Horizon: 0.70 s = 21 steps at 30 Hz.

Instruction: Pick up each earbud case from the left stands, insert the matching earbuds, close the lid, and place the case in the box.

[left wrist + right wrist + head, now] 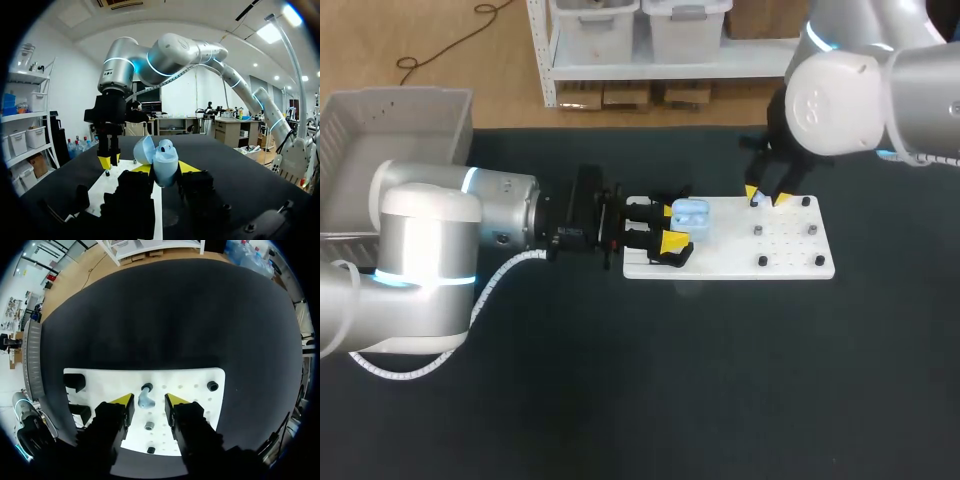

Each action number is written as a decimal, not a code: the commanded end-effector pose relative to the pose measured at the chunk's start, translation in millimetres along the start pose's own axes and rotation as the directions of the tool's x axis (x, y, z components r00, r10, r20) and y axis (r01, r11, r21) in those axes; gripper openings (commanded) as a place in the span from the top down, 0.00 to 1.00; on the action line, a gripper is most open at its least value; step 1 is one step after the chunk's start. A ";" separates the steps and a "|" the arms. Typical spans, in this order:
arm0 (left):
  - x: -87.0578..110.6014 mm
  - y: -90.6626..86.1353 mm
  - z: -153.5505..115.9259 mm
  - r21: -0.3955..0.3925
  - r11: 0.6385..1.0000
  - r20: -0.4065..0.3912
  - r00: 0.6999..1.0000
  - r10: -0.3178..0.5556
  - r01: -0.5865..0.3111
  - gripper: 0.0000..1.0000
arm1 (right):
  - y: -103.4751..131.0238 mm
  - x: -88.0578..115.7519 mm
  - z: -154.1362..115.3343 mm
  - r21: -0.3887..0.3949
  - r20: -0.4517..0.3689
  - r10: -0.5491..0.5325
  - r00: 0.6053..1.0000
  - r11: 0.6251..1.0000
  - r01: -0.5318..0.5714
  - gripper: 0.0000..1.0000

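Observation:
My left gripper [675, 228] lies low over the left end of the white board [790, 255], shut on a light-blue earbud case [690, 215]. In the left wrist view the case [165, 167] stands between the yellow tips with its lid [144, 150] swung open. My right gripper [767, 198] hangs fingers-down over the board's far edge. In the right wrist view it [149, 400] is open, and a small light-blue earbud [145, 400] sits between the tips with a gap on each side, just below a black peg [147, 387].
Black stands [75, 382] sit on the board's left end beside my left gripper. Small black pegs [762, 261] dot the right half of the board. A grey bin [390, 130] stands at the table's far left corner.

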State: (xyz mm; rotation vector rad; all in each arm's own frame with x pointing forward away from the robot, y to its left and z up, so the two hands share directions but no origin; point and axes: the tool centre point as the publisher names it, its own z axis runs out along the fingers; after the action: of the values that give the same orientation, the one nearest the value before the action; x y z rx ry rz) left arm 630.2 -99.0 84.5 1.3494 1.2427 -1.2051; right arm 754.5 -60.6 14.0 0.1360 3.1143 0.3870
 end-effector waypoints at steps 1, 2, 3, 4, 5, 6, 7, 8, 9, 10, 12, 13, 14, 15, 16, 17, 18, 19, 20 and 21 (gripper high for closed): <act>0.0 0.4 0.4 0.000 1.000 -0.002 1.000 0.000 0.000 1.00 | 0.4 -0.2 0.1 0.000 -0.001 -0.002 1.000 1.000 0.002 0.63; 0.0 0.4 0.4 0.000 1.000 -0.002 1.000 0.000 0.000 1.00 | 0.7 -0.2 0.4 0.000 -0.001 -0.003 1.000 1.000 0.003 0.63; 0.0 0.4 0.4 0.000 1.000 -0.002 1.000 0.000 0.000 1.00 | 1.0 -0.3 0.8 0.000 -0.001 -0.003 1.000 1.000 0.003 0.63; 0.0 0.4 0.4 0.000 1.000 -0.002 1.000 0.000 0.000 1.00 | 1.2 -0.5 1.2 0.001 -0.002 -0.004 1.000 1.000 0.004 0.63; 0.0 0.4 0.4 0.000 1.000 -0.002 1.000 0.000 0.000 1.00 | 1.4 -0.7 1.5 0.002 -0.002 -0.005 1.000 1.000 0.005 0.63; 0.0 0.4 0.4 0.000 1.000 -0.002 1.000 0.000 0.000 1.00 | 1.6 -0.9 1.7 0.002 -0.003 -0.006 1.000 1.000 0.006 0.63; 0.0 0.4 0.4 0.000 1.000 -0.002 1.000 0.000 0.000 1.00 | 2.1 -1.0 2.0 0.002 -0.004 -0.006 1.000 1.000 0.006 0.63; 0.0 0.4 0.4 0.000 1.000 -0.002 1.000 0.000 0.000 1.00 | 2.4 -1.0 2.1 0.002 -0.005 -0.007 1.000 1.000 0.007 0.63; 0.0 0.4 0.4 0.000 1.000 -0.002 1.000 0.000 0.000 1.00 | 3.0 -0.9 2.2 0.001 -0.005 -0.008 1.000 1.000 0.008 0.64; 0.0 0.4 0.4 0.000 1.000 -0.002 1.000 0.000 0.000 1.00 | 3.5 -0.8 2.3 0.001 -0.005 -0.009 1.000 1.000 0.009 0.64; 0.0 0.4 0.4 0.000 1.000 -0.002 1.000 0.000 0.000 1.00 | 4.1 -1.0 2.5 0.000 -0.005 -0.011 1.000 1.000 0.011 0.64; 0.0 0.4 0.4 0.000 1.000 -0.002 1.000 0.000 0.000 1.00 | 4.1 -1.0 2.5 0.000 -0.005 -0.012 1.000 1.000 0.012 0.65; 0.0 0.4 0.4 0.000 1.000 -0.002 1.000 0.000 0.000 1.00 | 4.2 -1.0 2.5 0.000 -0.006 -0.012 1.000 1.000 0.012 0.65; 0.0 0.4 0.4 0.000 1.000 -0.002 1.000 0.000 0.000 1.00 | 4.2 -1.1 2.6 0.000 -0.006 -0.012 1.000 1.000 0.012 0.65; 0.0 0.4 0.4 0.000 1.000 -0.002 1.000 0.000 0.000 1.00 | 4.2 -1.1 2.6 0.000 -0.007 -0.011 1.000 1.000 0.011 0.65; 0.0 0.4 0.4 0.000 1.000 -0.002 1.000 0.000 0.000 1.00 | 4.2 -1.1 2.7 0.000 -0.007 -0.011 1.000 1.000 0.011 0.65; 0.0 0.4 0.4 0.000 1.000 -0.002 1.000 0.000 0.000 1.00 | 4.0 -1.0 2.9 0.001 -0.008 -0.010 1.000 1.000 0.010 0.66; 0.0 0.4 0.4 0.000 1.000 -0.002 1.000 0.000 0.000 1.00 | 3.9 -0.8 3.0 0.003 -0.008 -0.010 1.000 1.000 0.010 0.66; 0.0 0.4 0.4 0.000 1.000 -0.002 1.000 0.000 0.000 1.00 | 3.7 -0.7 3.0 0.003 -0.008 -0.009 1.000 1.000 0.009 0.67; 0.0 0.4 0.4 0.000 1.000 -0.002 1.000 0.000 0.000 1.00 | 3.4 -0.5 3.0 0.004 -0.008 -0.008 1.000 1.000 0.008 0.67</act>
State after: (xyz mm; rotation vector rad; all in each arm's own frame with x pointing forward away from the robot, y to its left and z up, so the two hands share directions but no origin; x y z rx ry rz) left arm 630.2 -99.0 84.5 1.3494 1.2427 -1.2051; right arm 755.6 -56.3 11.6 0.1198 3.1218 0.3840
